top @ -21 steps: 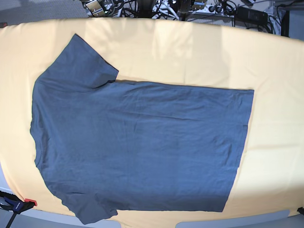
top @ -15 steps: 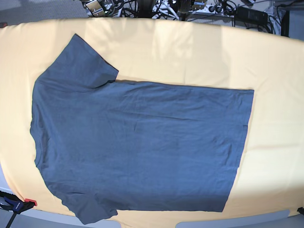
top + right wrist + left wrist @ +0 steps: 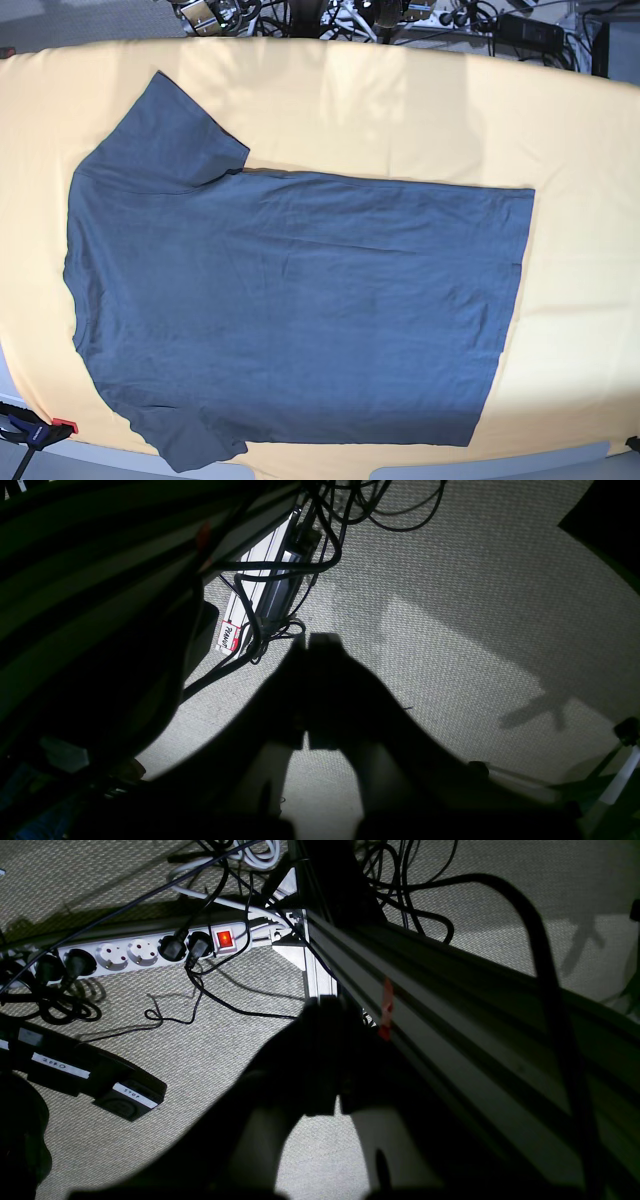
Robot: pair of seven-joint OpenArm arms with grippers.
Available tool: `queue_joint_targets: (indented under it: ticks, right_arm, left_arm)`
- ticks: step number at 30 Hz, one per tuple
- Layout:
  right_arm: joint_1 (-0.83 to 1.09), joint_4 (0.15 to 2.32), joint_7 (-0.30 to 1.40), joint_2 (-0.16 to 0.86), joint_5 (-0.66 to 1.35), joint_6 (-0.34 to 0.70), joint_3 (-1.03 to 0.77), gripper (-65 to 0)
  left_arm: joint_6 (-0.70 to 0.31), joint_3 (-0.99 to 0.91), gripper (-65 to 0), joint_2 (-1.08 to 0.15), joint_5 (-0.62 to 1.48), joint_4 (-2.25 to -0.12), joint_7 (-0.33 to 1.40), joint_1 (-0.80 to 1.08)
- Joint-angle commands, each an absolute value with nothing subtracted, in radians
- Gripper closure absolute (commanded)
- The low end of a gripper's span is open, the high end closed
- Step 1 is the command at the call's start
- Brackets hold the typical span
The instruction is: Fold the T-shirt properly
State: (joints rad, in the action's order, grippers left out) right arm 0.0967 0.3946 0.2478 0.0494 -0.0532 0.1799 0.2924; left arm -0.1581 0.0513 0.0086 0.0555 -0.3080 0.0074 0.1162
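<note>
The dark slate-blue T-shirt [image 3: 290,300] lies spread flat on the pale yellow-orange table cloth [image 3: 400,110] in the base view, collar end to the left, hem to the right, one sleeve [image 3: 175,130] pointing to the far left corner and the other at the near left edge. Parts of both arms show at the far edge of the base view. In the left wrist view my left gripper [image 3: 334,1007] hangs shut over the floor beside a metal frame rail. My right gripper [image 3: 306,642] is also shut, over grey carpet, holding nothing.
Below the table a white power strip [image 3: 145,950] with a lit red switch and tangled black cables [image 3: 210,990] lie on the carpet. An aluminium frame rail [image 3: 450,1005] runs beside the left gripper. A black clamp [image 3: 30,432] sits at the near left table edge.
</note>
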Motion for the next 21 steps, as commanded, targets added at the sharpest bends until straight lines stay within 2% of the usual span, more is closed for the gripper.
queue_joint_targets:
  ticks: [1,8,12,16,21]
  right_arm:
    - [0.094,0.404,0.248,0.05,-0.054,0.184,0.29,0.0]
    - [0.097,0.404,0.368,0.051,-0.108,0.202,0.29,0.0]
    - [0.13,0.406,0.436,0.065,-0.121,0.211,0.29,0.0]
    - [0.211,0.461,0.45,0.097,-0.099,0.316,0.29,0.0]
    - [0.353,0.628,0.501,0.148,-0.027,0.373,0.29,0.0]
  left_arm:
    - [-0.164,0.052,0.0,0.016,0.059,-0.315,0.002,0.118]
    - [-0.168,0.052,0.0,0.016,-0.024,-0.373,0.174,0.123]
    - [-0.247,0.052,0.0,-0.001,-0.044,-0.443,0.261,0.16]
    - [-0.306,0.052,0.0,-0.041,-0.007,-0.522,0.271,0.242]
    - [-0.368,0.052,0.0,-0.109,0.111,-0.656,0.35,0.368]
